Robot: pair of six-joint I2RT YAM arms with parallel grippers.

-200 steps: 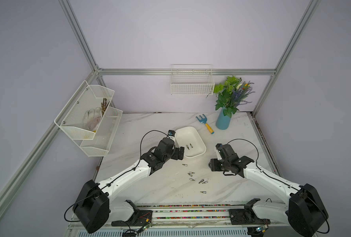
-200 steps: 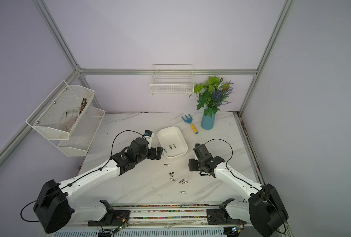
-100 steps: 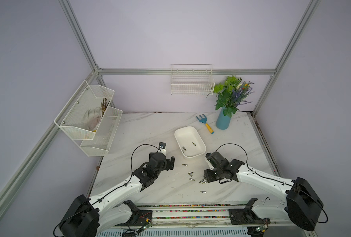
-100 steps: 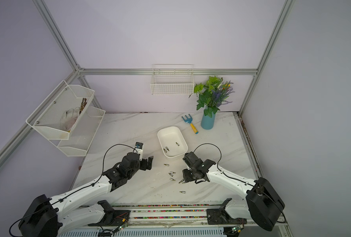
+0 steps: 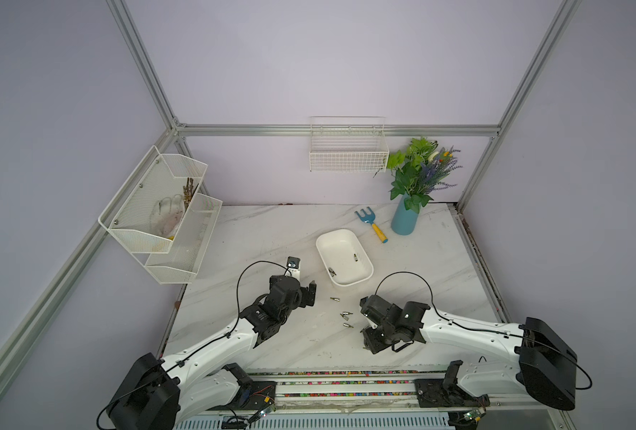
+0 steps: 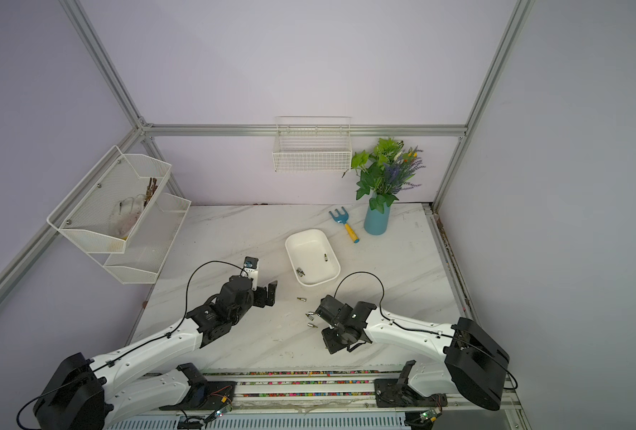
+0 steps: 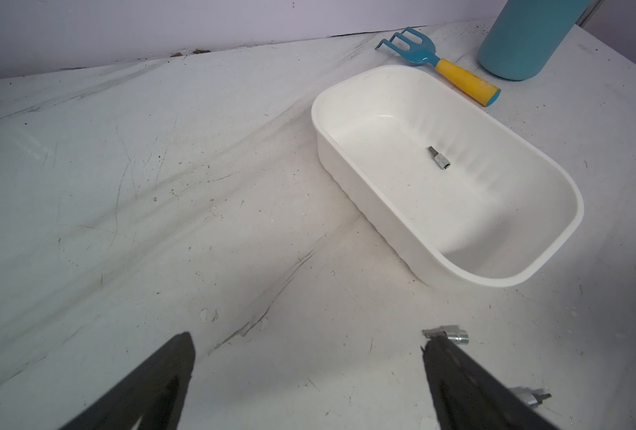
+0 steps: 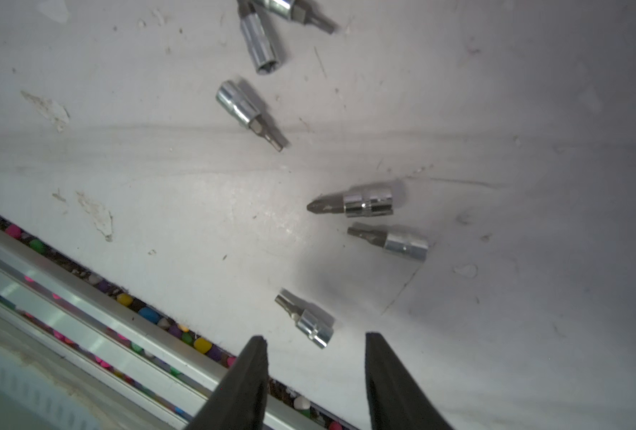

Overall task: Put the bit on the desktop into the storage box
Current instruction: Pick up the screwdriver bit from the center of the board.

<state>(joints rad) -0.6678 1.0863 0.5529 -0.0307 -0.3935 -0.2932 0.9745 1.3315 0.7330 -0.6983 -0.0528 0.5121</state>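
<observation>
Right arm stoops low near the surface's (image 5: pixel 272 238) front edge, right pincer (image 8: pixel 315 337) part-spread, empty, just short of a bit (image 8: pixel 305 320). Left pincer (image 7: pixel 309 340) gapes wide over bare surface beside the storage box (image 5: pixel 340 249).

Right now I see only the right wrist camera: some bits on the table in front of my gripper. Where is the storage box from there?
Observer: The storage box stands beyond the loose bits, toward the back wall.
Operator: Is it empty?
Observer: No, at least two bits already lie inside it.
Operator: And the left gripper?
Observer: The left gripper is open and holds nothing, near the box's front left corner.
</observation>
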